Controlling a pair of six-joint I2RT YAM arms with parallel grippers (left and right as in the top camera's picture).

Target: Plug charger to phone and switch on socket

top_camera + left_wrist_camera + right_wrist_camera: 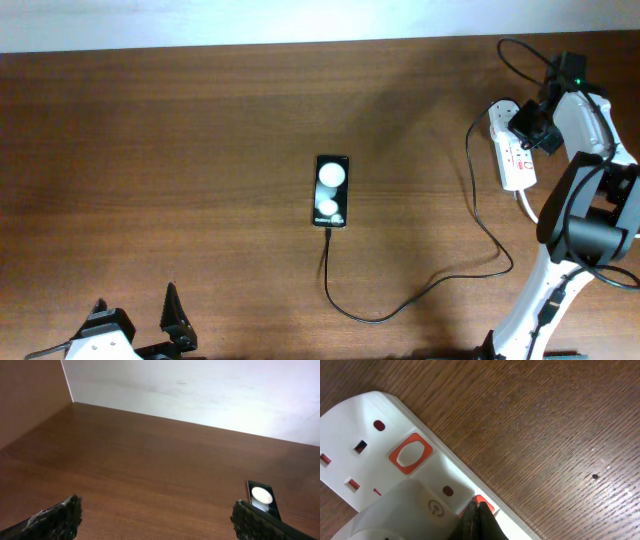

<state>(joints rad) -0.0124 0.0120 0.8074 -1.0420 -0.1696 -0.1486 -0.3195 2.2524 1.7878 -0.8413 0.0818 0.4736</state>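
The black phone [332,190] lies face up mid-table with two white round patches; it also shows in the left wrist view [262,497]. The thin black charger cable [380,317] meets the phone's near end, loops right and runs up to the white socket [517,160] at the far right. My right gripper [478,506] is shut, and its tips touch a red switch [488,505] on the socket [365,420] beside a white plug block [415,510]. My left gripper [157,520] is open and empty, raised over the table's front left [140,325].
A second red switch [411,453] sits further along the socket. The socket's thick white cord [524,207] leaves its near end. The right arm's base [455,358] stands at the front edge, right of the middle. A pale wall [200,390] bounds the table's far side.
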